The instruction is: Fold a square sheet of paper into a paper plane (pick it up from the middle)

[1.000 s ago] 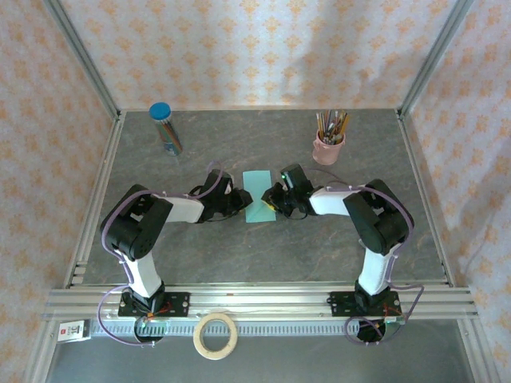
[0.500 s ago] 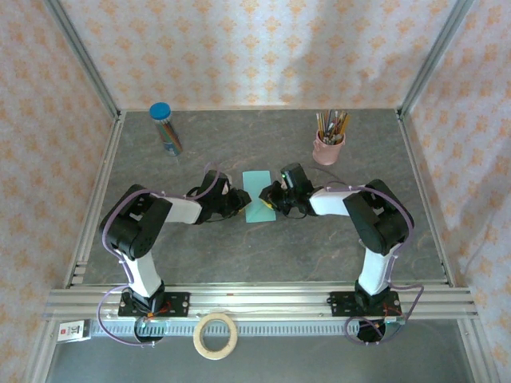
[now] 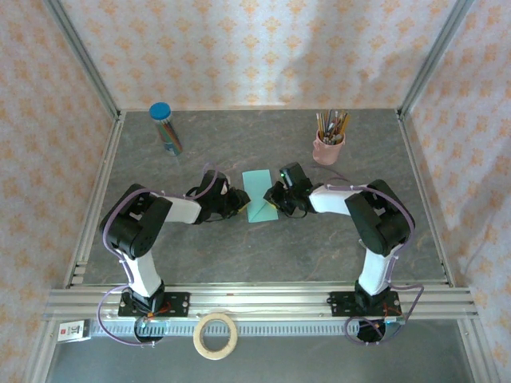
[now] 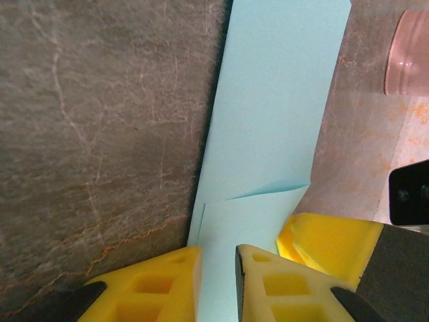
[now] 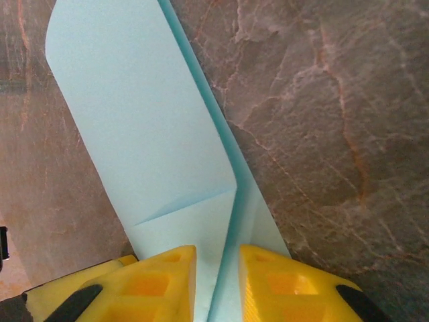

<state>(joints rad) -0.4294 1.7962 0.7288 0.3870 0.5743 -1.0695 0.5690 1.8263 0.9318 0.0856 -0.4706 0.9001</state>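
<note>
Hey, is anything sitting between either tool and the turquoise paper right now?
Nothing visible. The left tool and the right tool are both right at the paper, which runs into the narrow gap at each one's tip. The pencil cup and the tube stand well behind it.

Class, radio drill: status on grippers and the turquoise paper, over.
Left gripper and right gripper: jaws narrowly apart, tips at the paper's near end. Square sheet of paper folded narrow, one corner creased. Pencil cup clear.
</note>
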